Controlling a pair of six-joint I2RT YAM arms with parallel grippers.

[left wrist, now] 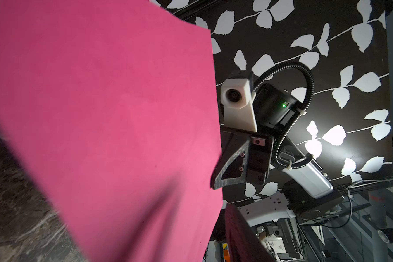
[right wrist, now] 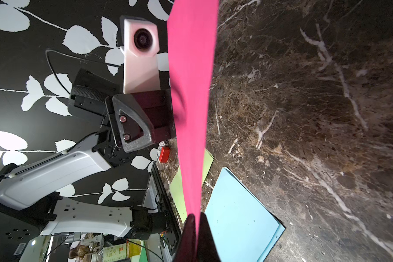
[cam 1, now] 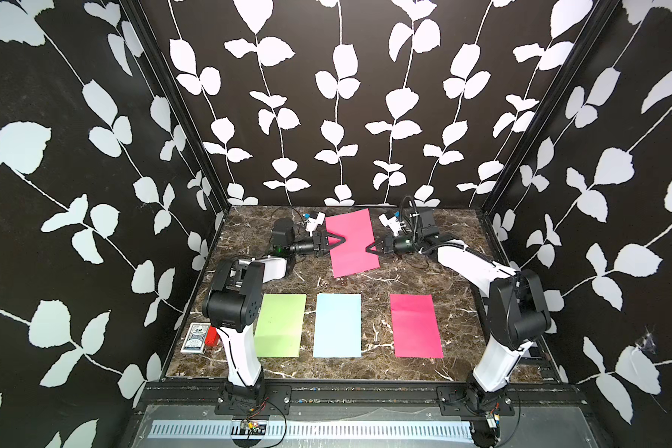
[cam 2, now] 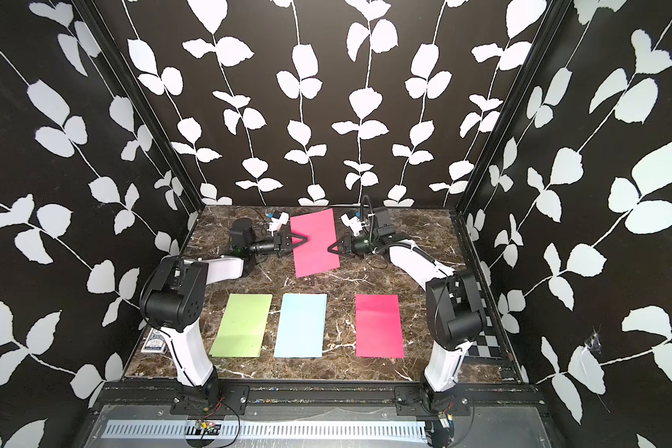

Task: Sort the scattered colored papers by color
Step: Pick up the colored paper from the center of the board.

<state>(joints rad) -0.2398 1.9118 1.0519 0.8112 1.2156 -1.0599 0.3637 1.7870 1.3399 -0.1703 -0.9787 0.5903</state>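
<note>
Two robot arms meet over the far half of a dark marble table (cam 1: 454, 279), a magenta-pink sheet (cam 1: 352, 240) stretched between them. The right gripper (cam 1: 369, 249) is clamped tight on the sheet's right-hand edge. Its wrist view shows the paper (right wrist: 191, 90) pinched between two dark fingers (right wrist: 208, 240) and running away nearly edge-on above the marble.

The left gripper (cam 1: 342, 240) sits at the opposite edge with its tip over the paper. In the left wrist view the sheet (left wrist: 111, 113) fills most of the frame, and a finger's shadow falls across it. Those jaws have not yet closed on the paper. Both top views show the sheet (cam 2: 315, 242) tilted, its far end near the leaf-patterned back wall.

Three groups of paper lie flat in a row along the near side, well apart from the raised sheet — a green pile (cam 1: 280, 326) on the left, a pale blue pile (cam 1: 337, 326) in the middle and a second pink paper (cam 1: 416, 326) on the right.

A patterned card box (cam 1: 195, 338) with a red block (cam 1: 211, 336) just beside it sits at the table's near-left corner, behind the left arm. A checkerboard panel (cam 2: 485, 343) shows past the right arm in a top view.
</note>
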